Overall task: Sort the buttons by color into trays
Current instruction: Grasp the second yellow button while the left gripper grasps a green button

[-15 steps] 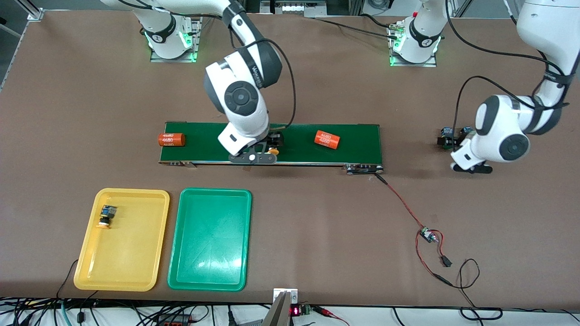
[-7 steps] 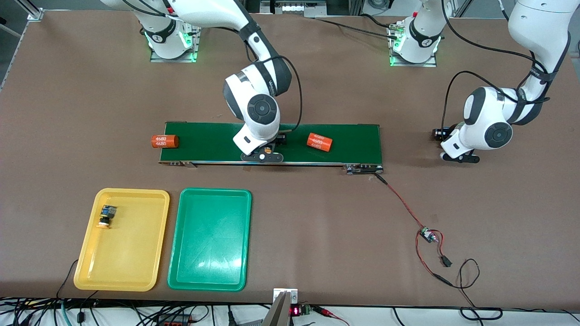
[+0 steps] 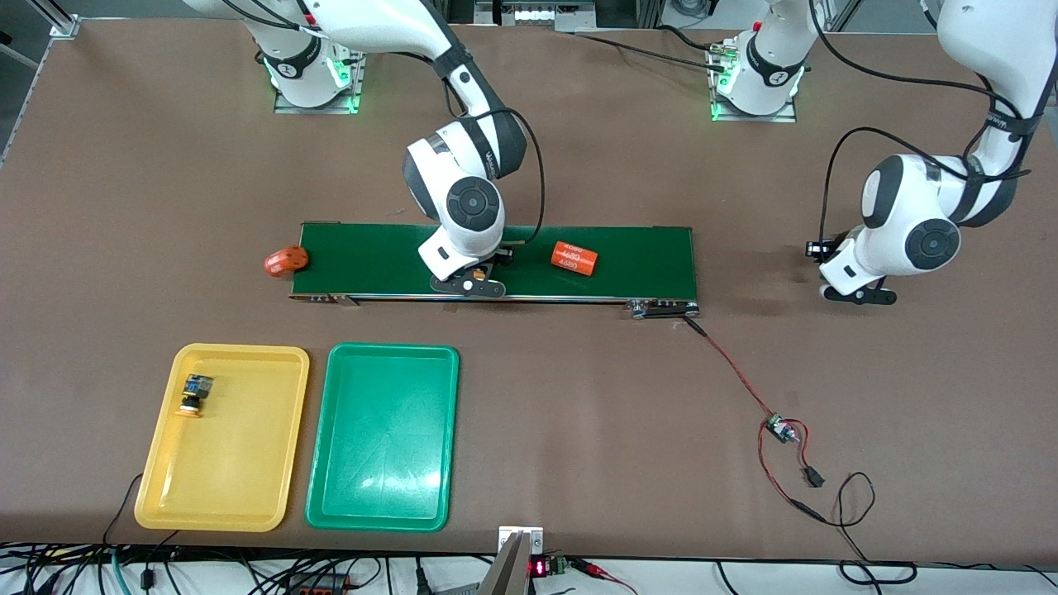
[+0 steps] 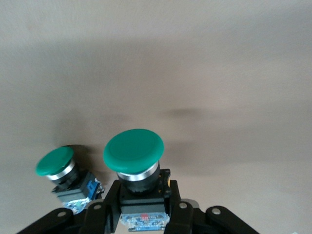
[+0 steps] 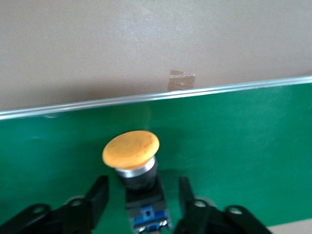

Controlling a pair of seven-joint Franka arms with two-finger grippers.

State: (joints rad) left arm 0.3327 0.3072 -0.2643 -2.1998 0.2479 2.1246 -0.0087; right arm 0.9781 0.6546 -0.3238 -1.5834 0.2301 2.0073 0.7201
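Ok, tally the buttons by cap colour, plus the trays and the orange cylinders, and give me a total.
Green buttons: 2
Yellow-orange buttons: 2
Trays: 2
Orange cylinders: 2
Total: 8

You have bright, even overhead light across the brown table (image 3: 579, 149), with only soft shadows under both arms. The green tray (image 3: 382, 436) carries a white glare patch low in its floor, and the yellow tray (image 3: 223, 438) a fainter sheen. Green lamps glow at both arm bases. In the left wrist view the green button cap (image 4: 133, 149) is sharp while the table fades to a soft blur. In the right wrist view the yellow-orange button cap (image 5: 130, 148) looks slightly soft, and the conveyor belt's metal edge (image 5: 156, 96) glints.
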